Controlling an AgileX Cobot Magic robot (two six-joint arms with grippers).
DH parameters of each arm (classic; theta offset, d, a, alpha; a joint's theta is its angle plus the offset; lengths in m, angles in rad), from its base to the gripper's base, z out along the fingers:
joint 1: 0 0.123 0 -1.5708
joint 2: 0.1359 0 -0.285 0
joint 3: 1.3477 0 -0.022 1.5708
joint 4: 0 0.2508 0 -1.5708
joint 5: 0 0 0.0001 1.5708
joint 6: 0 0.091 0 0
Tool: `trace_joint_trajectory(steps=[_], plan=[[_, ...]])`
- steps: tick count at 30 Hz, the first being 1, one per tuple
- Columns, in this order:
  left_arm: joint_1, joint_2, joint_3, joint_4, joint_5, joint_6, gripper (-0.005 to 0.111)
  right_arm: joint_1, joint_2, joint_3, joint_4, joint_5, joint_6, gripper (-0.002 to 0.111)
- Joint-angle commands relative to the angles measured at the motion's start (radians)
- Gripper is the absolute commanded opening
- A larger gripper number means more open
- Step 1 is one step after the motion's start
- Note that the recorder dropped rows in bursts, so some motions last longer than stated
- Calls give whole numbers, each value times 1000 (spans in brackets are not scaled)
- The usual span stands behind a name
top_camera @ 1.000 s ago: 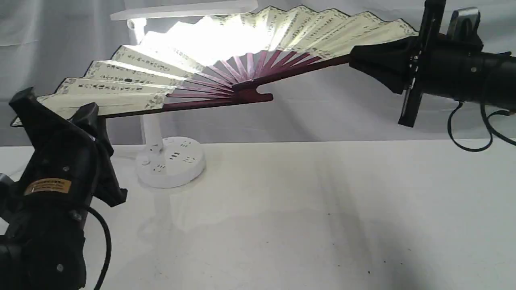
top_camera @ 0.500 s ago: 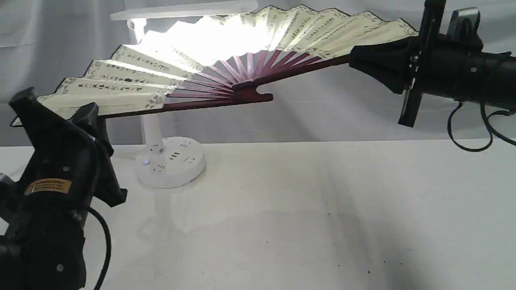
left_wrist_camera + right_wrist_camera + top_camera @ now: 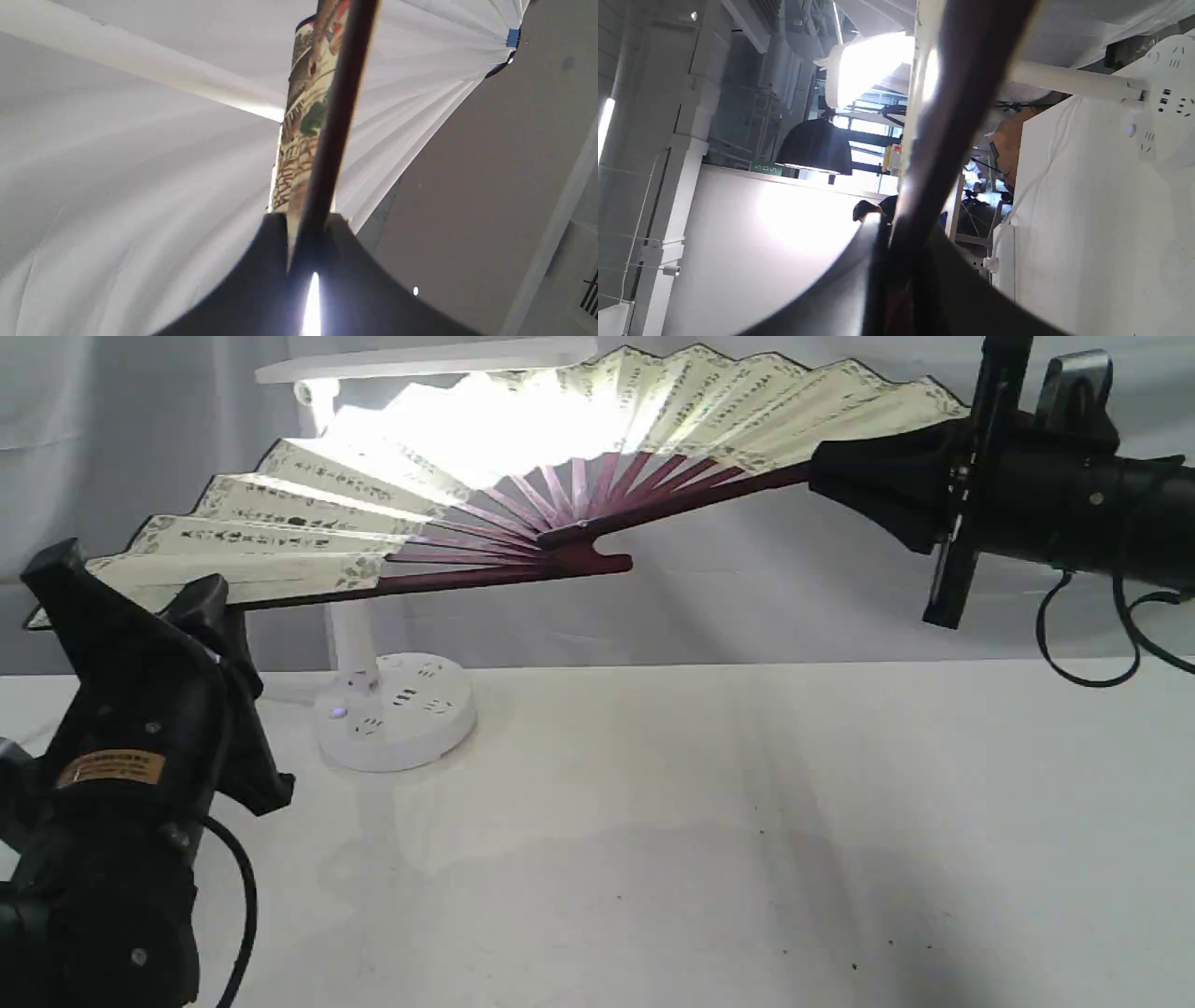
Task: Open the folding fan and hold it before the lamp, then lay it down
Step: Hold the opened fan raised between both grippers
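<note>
The folding fan (image 3: 709, 411) is spread wide and held in the air above the white table (image 3: 747, 803), one outer rib in each gripper. The left gripper (image 3: 140, 590) is closed tight on the outer rib at the lower, left end; in its wrist view (image 3: 308, 228) the dark rib and a strip of painted leaf run straight out from between the fingers. The right gripper (image 3: 820, 474) pinches the other outer rib up high on the right, and its own view (image 3: 896, 233) shows the dark rib squeezed between the fingers. The fan slopes upward from left to right, its pivot hanging at the low middle with the reddish ribs fanning up from it.

The desk lamp (image 3: 401, 714) stands on the table toward the back left, directly behind the fan. Its stem rises behind the leaf and its light bar shows just over the top edge. The lamp is lit, so the paper glows white near the middle, washing out the script there. A small blue dot shines on the round base.
</note>
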Motion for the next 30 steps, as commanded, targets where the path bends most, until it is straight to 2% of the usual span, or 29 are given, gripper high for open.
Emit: trace_joint_trajectory(steps=[1,19,30], plan=[[14,-26,-12,-51,-72,-51,0,-7,-5,-6,-26,-37,-45,0],[14,-26,-12,-49,-72,-51,0,-7,-5,-6,-123,-70,-36,0],[14,-24,-10,1,11,-49,0,-18,33,15,-149,-38,-8,0]])
